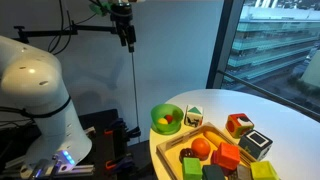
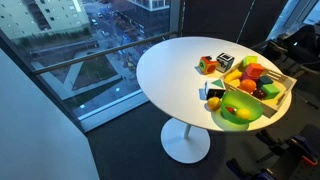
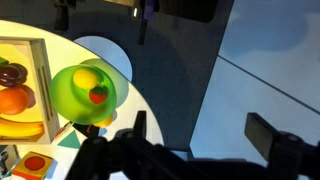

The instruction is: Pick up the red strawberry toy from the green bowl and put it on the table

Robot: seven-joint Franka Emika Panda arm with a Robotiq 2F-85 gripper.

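The green bowl (image 3: 80,92) sits at the table's edge beside a wooden tray. The red strawberry toy (image 3: 98,96) lies inside it next to a yellow toy (image 3: 88,74). The bowl also shows in both exterior views (image 1: 166,119) (image 2: 238,114). The round white table (image 1: 285,112) (image 2: 170,70) (image 3: 58,52) carries the bowl and tray. In the wrist view my gripper (image 3: 205,135) is open and empty, high above the scene, off the table's edge over the floor and to the right of the bowl. I can pick out the gripper at the top of the first exterior view.
The wooden tray (image 1: 203,134) (image 2: 287,86) (image 3: 41,95) holds several toy fruits and blocks, including an orange ball (image 1: 201,147). Loose blocks (image 1: 239,124) (image 2: 208,63) stand on the table. A window wall borders the table. A black stand (image 1: 123,28) rises near the robot base (image 1: 40,90).
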